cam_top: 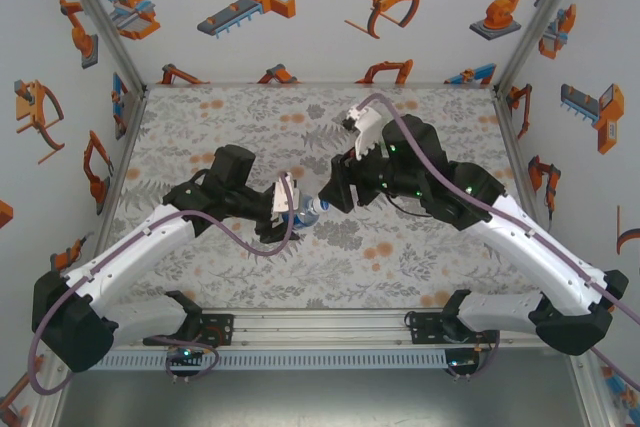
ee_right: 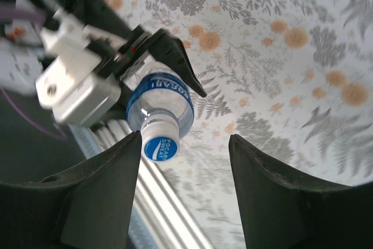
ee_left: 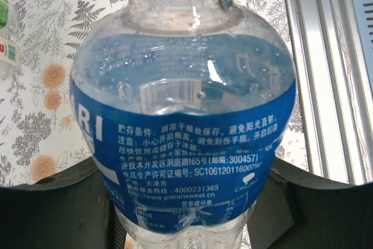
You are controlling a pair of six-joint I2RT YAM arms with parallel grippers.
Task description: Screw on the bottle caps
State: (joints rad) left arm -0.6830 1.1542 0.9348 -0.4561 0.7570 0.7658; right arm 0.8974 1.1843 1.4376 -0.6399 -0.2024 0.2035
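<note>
Bottle (ee_left: pixel 186 144) in left pincer (cam_top: pixel 289 199), right pincer (ee_right: pixel 183 144) wide opposite its cap (ee_right: pixel 159 147).

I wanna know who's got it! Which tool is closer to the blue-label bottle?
Left. The left tool is clamped around the bottle; the right tool is open beside its cap, not gripping.

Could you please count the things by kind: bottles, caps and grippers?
Bottles: 1, the blue-label bottle, held in the left gripper.
Caps: 1, a white cap on its neck.
Grippers: 2, the right gripper open.
Total: 4.
A cut-off thing at the left wrist view's edge is not counted.
</note>
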